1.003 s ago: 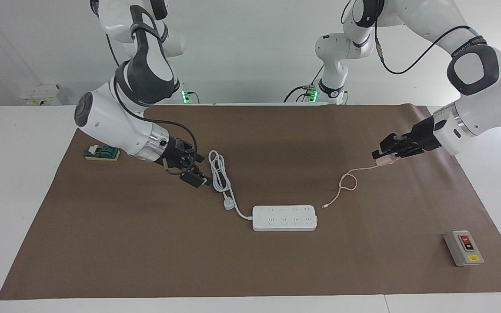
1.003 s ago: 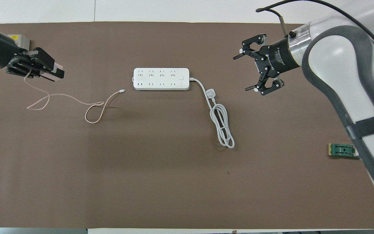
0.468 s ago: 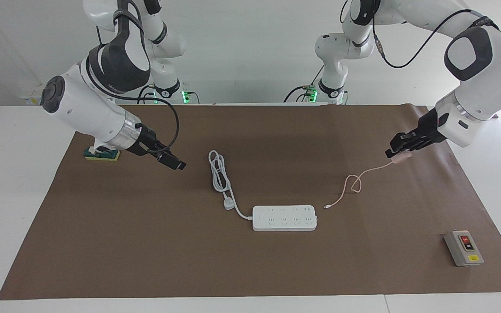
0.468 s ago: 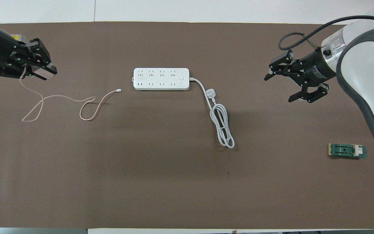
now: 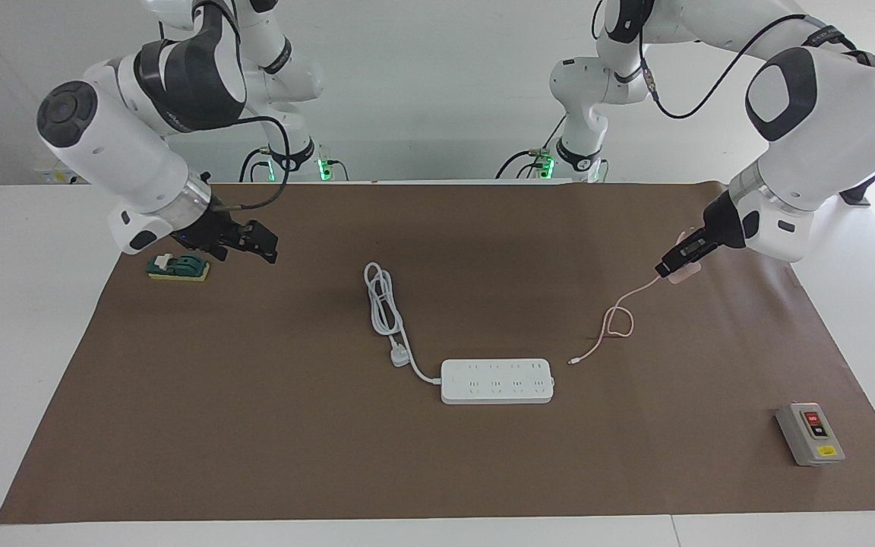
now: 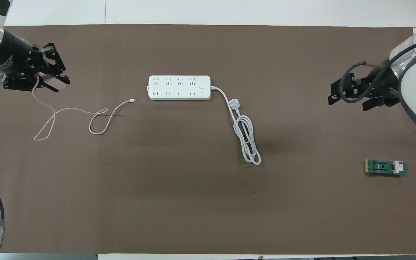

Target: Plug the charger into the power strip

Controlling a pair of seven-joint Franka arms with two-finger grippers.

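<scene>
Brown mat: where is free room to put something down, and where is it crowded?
The brown mat is bare along the whole edge nearest the robots, and between the coiled white cord and the green block. It is crowded around the power strip, where the charger cable trails.

One camera faces the robots from high across; another looks steeply down; both share the table (image 5: 422, 486).

Bare mat (image 5: 255, 425) around power strip (image 5: 497, 381)
</scene>
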